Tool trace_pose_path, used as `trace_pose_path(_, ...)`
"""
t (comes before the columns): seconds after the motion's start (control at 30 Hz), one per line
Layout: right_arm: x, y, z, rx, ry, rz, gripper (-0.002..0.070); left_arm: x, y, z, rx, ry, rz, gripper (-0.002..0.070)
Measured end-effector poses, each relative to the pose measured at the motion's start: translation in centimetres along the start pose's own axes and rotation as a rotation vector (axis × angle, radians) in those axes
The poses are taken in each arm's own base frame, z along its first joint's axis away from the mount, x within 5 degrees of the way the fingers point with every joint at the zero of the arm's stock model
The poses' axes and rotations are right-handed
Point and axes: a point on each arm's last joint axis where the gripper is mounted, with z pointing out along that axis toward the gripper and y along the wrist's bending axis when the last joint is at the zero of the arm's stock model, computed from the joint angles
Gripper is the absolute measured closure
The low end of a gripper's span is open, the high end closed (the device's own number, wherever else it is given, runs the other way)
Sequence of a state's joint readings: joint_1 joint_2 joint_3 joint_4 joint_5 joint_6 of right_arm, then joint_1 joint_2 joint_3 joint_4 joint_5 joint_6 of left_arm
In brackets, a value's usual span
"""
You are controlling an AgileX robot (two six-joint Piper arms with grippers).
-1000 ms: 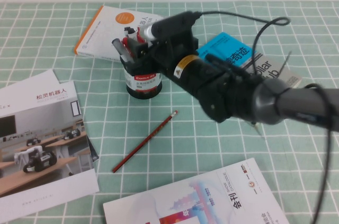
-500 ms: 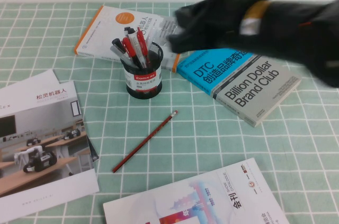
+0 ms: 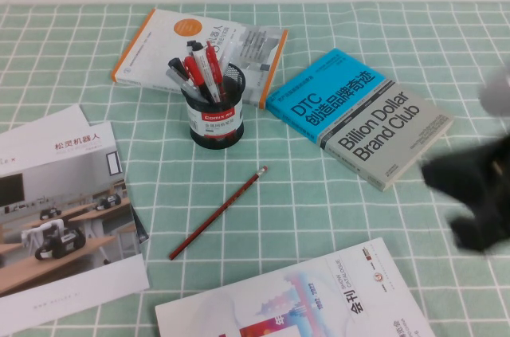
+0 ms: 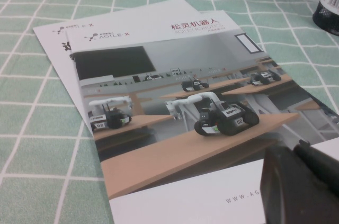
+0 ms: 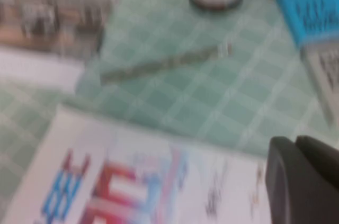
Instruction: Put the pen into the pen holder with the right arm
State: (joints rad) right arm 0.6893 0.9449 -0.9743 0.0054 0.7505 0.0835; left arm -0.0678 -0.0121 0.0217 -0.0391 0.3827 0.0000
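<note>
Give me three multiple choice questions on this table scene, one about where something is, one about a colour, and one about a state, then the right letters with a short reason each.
1. Where does the red pencil lie?
A. inside the pen holder
B. on the checked cloth in front of the pen holder
C. on top of the blue book

2. What colour is the upper part of the book titled Billion Dollar Club?
A. blue
B. yellow
C. purple

3. What state is the right gripper in?
A. shut on the red pencil
B. open over the pen holder
C. shut and empty, at the table's right edge

Answers:
1 B, the pencil rests flat on the cloth, apart from the pen holder.
2 A, its upper half is bright blue above grey.
3 C, it carries nothing, and the grey pen stands in the holder.
The left gripper hangs in front of the brochure.
</note>
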Motion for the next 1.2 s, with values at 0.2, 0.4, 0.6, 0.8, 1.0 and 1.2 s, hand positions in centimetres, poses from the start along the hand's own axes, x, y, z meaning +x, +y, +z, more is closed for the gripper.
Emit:
trace_pose_path(0.2,2.4,-0.3,-0.3,0.020,0.083,-0.013,0.0695,0.0,0.0,0.0,0.000,0.000,0.000,0.0680)
trace_pose_path(0.4,5.3,-1.5,1.9,0.078,0.069,0.005,0.0695,0.0,0.0,0.0,0.000,0.000,0.000,0.0680)
trace_pose_path(0.6,10.3,-5.7,1.0,0.287,-0.147,0.213,0.0695,0.0,0.0,0.0,0.000,0.000,0.000,0.0680)
trace_pose_path(0.8,16.4,-6.8,-0.6,0.488,-0.375,0.299,0.0695,0.0,0.0,0.0,0.000,0.000,0.000,0.0680)
trace_pose_path(1.0,21.1,-6.1,-0.2,0.546,-0.467,0.300,0.0695,0.0,0.0,0.0,0.000,0.000,0.000,0.0680)
trace_pose_path(1.2,22.5,-5.5,-0.4,0.544,-0.563,0.268,0.0695,0.0,0.0,0.0,0.000,0.000,0.000,0.0680)
